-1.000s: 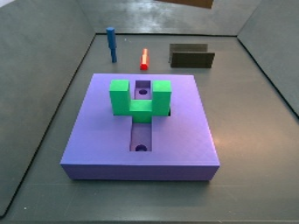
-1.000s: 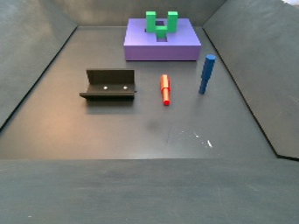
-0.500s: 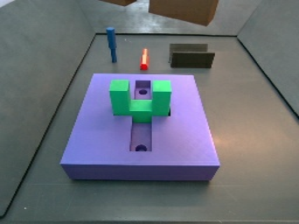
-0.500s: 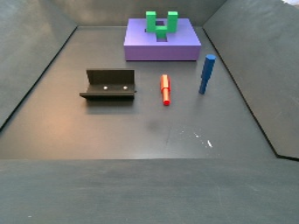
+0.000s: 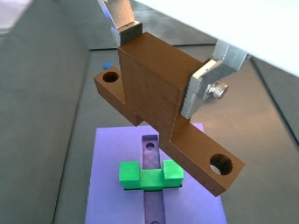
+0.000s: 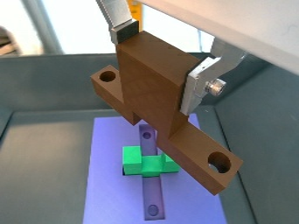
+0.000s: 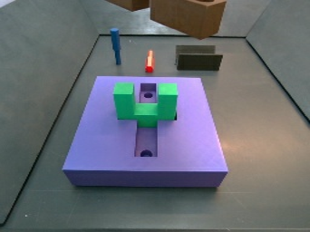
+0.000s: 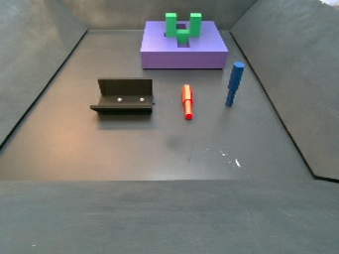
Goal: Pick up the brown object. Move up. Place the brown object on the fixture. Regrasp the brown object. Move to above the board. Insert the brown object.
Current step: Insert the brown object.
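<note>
Gripper (image 5: 172,61) clamped on brown object (image 5: 158,96), blocky wood-toned cross with end holes, above purple board (image 5: 111,175), green U-block (image 5: 151,175).

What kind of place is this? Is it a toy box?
Probably a robot test bench: a grey walled tray, a purple board, the fixture, and a hand gripping a brown object above.

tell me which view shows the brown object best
Either wrist view: the brown object fills the frame, clamped in the gripper above the board. A side view catches only its lower part at the top edge; the remaining one misses it.
</note>
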Available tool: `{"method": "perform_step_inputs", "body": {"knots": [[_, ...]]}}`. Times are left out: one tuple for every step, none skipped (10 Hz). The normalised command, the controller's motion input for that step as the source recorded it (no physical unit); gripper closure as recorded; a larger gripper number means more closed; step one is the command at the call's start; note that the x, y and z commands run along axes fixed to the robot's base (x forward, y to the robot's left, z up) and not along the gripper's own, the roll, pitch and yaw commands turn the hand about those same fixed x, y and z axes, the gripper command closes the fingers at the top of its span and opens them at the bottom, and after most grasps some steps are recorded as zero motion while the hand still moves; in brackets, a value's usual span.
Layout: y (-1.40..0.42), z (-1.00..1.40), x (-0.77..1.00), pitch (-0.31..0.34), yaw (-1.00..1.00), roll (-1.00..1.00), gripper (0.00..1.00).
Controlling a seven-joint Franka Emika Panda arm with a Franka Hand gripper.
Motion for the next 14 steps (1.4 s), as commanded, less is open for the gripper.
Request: {"method": "perform_step_inputs", "body": {"knots": [[0.0, -0.13, 0.0, -0.129, -1.0, -0.06, 1.0], [0.0, -0.28, 0.0, -0.173, -1.0, -0.1, 1.0], [0.0, -0.32, 0.0, -0.167, -1.0, -0.05, 1.0], [0.0, -0.36, 0.0, -0.16, -1.0, 0.0, 1.0], [-0.1, -0.33, 0.05, -0.069, -0.93, 0.14, 1.0], [-0.2, -0.35, 0.0, 0.0, -0.85, 0.2, 1.0], [-0.25, -0.39, 0.0, 0.013, -0.67, 0.13, 1.0], [-0.21, -0.38, 0.0, 0.043, -0.57, 0.12, 1.0], [-0.13, -0.33, 0.09, 0.103, -0.27, 0.07, 1.0], [0.0, 0.0, 0.1, 0.047, -0.03, 0.01, 1.0], [0.0, 0.0, 0.0, 0.0, -0.03, -0.03, 1.0], [0.0, -0.19, 0.08, 0.139, -0.19, 0.0, 1.0], [0.0, -0.32, 0.05, 0.219, -0.35, 0.0, 1.0], [0.0, -0.37, 0.0, 0.196, -0.49, 0.0, 1.0]]}}
